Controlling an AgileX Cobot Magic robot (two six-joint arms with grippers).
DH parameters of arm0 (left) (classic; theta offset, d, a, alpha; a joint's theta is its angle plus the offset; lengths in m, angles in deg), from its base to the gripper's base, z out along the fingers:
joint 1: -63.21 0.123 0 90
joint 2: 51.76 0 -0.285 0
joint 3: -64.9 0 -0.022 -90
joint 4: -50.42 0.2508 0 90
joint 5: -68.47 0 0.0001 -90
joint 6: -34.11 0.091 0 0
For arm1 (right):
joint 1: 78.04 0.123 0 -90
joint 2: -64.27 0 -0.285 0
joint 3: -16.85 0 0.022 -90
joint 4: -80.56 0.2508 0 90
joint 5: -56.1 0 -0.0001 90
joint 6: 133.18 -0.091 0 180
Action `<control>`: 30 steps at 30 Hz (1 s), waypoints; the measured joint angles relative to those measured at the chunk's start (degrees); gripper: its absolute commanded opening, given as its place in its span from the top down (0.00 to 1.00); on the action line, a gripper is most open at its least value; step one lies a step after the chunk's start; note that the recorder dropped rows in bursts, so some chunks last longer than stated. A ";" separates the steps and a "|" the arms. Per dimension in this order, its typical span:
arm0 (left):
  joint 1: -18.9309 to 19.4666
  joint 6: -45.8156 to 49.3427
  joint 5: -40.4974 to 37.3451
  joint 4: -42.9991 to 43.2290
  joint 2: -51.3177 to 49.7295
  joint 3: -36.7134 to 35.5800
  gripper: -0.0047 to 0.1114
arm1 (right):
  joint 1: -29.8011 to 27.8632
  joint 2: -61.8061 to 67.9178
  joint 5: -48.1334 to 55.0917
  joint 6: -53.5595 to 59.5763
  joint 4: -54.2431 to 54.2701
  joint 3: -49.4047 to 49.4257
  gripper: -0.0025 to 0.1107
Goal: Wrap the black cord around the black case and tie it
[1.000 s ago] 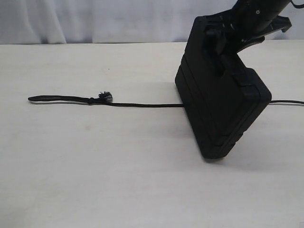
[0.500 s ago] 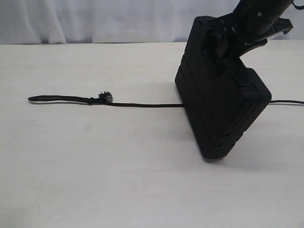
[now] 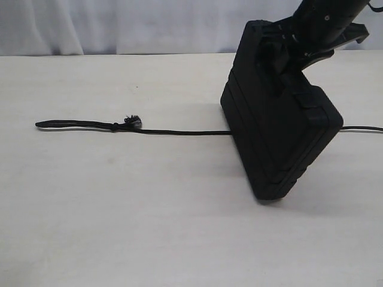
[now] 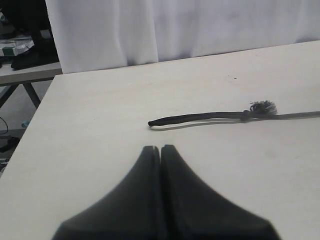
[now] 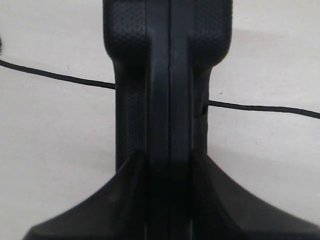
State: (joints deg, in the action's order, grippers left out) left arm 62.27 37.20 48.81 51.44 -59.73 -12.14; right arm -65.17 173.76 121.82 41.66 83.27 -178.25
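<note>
The black case [image 3: 278,128] stands tilted on one corner over the table, its upper end pinched by my right gripper [image 3: 287,45]. In the right wrist view the case's edge [image 5: 170,75] runs between my right gripper [image 5: 169,160] and both fingers press its sides. The black cord [image 3: 179,131] lies straight across the table and passes under the case, showing again at the right [image 3: 362,127]. Its end loop [image 3: 57,124] and frayed knot [image 3: 131,121] lie at the left. My left gripper [image 4: 160,149] is shut and empty, hovering short of the cord's loop [image 4: 185,119] and knot [image 4: 262,107].
A pale table [image 3: 149,209] carries everything. White curtain [image 3: 119,24] hangs behind the far edge. In the left wrist view the table's corner [image 4: 57,77] shows, with dark clutter [image 4: 22,45] beyond it.
The case and right gripper shifted only very slightly. The cord has not moved.
</note>
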 measured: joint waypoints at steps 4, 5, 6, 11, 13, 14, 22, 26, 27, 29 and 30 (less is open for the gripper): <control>0.00 0.00 0.00 0.00 0.00 0.00 0.96 | 0.00 -0.46 0.00 -1.45 -0.49 0.16 0.94; 0.00 0.00 0.00 0.00 0.00 0.00 0.96 | 0.00 -0.74 0.12 -2.54 -1.14 0.30 0.94; 0.00 0.00 0.00 0.00 0.00 0.00 0.96 | 0.00 -0.96 0.38 -3.40 -1.88 0.50 0.94; 0.00 0.00 0.00 0.00 0.00 0.00 0.96 | 0.00 -2.12 1.96 -5.96 -6.73 0.63 0.94; 0.00 0.00 0.00 0.00 0.00 0.00 0.96 | -0.04 -2.12 2.09 -6.54 -7.87 0.63 0.94; 0.00 0.00 0.00 0.00 0.00 0.00 0.96 | -0.04 -2.12 2.09 -6.87 -8.13 0.63 0.94; 0.00 0.00 0.00 0.00 0.00 0.00 0.96 | -0.04 -1.79 1.50 -7.43 -5.93 0.63 0.94; 0.00 0.00 0.00 0.00 0.00 0.00 0.96 | -0.04 -1.44 1.14 -7.43 -4.49 0.63 0.94; 0.00 0.00 0.00 0.00 0.00 0.00 0.96 | -0.04 -1.44 1.14 -7.43 -4.39 0.63 0.94; 0.00 0.00 0.00 0.00 0.00 0.00 0.96 | -0.04 -1.44 1.14 -7.60 -4.39 0.63 0.94; 0.00 0.00 0.00 0.00 0.00 0.00 0.96 | -0.04 -1.44 1.14 -7.87 -4.54 0.63 0.94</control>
State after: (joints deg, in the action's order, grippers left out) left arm 62.27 37.20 48.81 51.44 -59.73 -12.14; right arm -65.21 172.32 122.96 33.79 78.74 -177.63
